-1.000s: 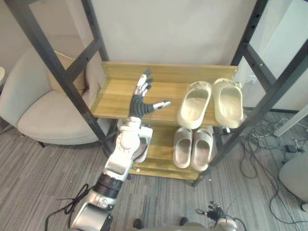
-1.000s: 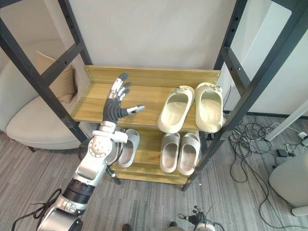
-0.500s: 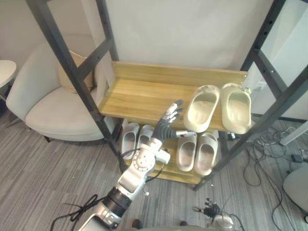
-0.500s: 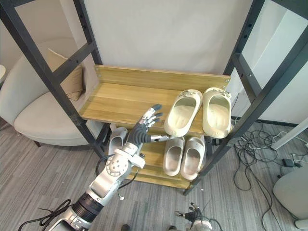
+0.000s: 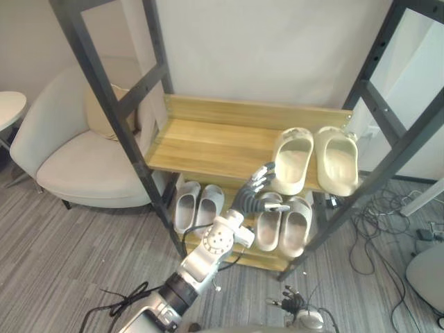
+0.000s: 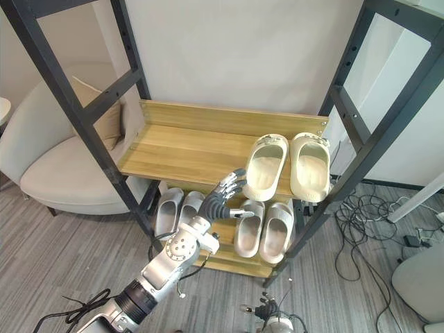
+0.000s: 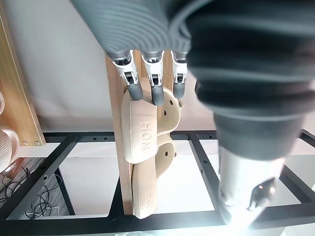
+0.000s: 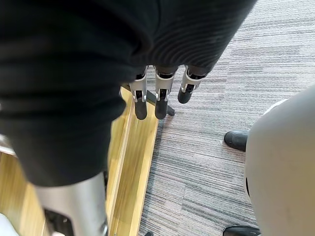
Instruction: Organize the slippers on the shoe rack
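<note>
Fingers of my right robot hand [image 8: 156,101] hang straight and empty, low. Farther out, my left robot hand [image 5: 250,198], open too, hovers at the pale wooden upper shelf's [image 5: 208,142] front edge. The cream foam slipper pair [image 5: 293,163] lies just beyond, rightward, long axes front to back.

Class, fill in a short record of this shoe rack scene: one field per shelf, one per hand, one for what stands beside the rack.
Upper shelf: cream slippers at its right end
Lower shelf: pale grey slippers left, beige slippers right
Left hand: open, empty, before the upper shelf's front edge
Right hand: open, low over the floor
Beside rack: armchair
</note>
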Controlling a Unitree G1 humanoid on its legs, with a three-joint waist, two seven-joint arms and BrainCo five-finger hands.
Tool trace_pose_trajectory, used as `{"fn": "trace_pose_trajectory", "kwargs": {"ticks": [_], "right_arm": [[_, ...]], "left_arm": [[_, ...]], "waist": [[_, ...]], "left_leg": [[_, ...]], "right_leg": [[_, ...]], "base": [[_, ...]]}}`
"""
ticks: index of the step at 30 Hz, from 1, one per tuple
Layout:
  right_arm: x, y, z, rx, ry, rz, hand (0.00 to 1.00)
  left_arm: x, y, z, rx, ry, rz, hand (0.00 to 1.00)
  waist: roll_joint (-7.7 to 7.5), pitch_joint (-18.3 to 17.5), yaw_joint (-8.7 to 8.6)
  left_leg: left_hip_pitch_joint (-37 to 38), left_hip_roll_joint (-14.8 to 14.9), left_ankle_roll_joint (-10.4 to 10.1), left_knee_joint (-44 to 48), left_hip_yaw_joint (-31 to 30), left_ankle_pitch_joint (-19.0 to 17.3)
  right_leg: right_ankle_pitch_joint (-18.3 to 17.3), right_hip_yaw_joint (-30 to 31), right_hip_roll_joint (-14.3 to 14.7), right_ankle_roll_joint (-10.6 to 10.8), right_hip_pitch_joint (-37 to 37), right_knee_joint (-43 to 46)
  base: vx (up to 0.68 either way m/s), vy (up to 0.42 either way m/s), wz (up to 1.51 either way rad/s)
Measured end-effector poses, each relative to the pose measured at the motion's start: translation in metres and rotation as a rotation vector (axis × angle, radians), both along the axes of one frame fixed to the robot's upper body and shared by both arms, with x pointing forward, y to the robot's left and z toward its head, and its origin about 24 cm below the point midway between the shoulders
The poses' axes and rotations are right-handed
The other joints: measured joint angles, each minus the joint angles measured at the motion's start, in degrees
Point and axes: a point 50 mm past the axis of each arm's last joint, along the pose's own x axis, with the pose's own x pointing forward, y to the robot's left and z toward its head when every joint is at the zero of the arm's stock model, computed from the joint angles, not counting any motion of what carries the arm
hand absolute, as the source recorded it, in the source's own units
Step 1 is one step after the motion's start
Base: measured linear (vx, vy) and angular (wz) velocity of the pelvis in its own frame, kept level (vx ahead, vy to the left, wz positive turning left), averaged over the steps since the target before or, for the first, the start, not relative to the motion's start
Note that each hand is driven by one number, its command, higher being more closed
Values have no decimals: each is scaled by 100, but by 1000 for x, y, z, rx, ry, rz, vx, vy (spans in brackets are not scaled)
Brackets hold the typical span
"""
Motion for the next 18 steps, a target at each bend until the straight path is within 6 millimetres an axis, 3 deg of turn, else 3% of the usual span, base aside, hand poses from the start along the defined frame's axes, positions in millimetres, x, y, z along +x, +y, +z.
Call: {"fn": "trace_pose_trajectory", "kwargs": {"ticks": [12, 18], "right_arm": [[1, 0, 0, 0, -2, -4, 0], [0, -1, 0, 2, -2, -21, 0]], "left_arm": [[4, -26, 3, 27, -7, -69, 0], [10, -25, 3, 29, -7, -57, 0]], "waist": [[3, -2, -50], [4, -2, -60]], "left_leg": [[12, -4, -11, 1, 140, -17], [-1, -9, -13, 2, 143, -21]], "right_leg": [[-2, 156, 0, 9, -65, 0], [3, 160, -5, 13, -82, 0]], "base": [[-5, 4, -5], [-1, 0, -1]]}}
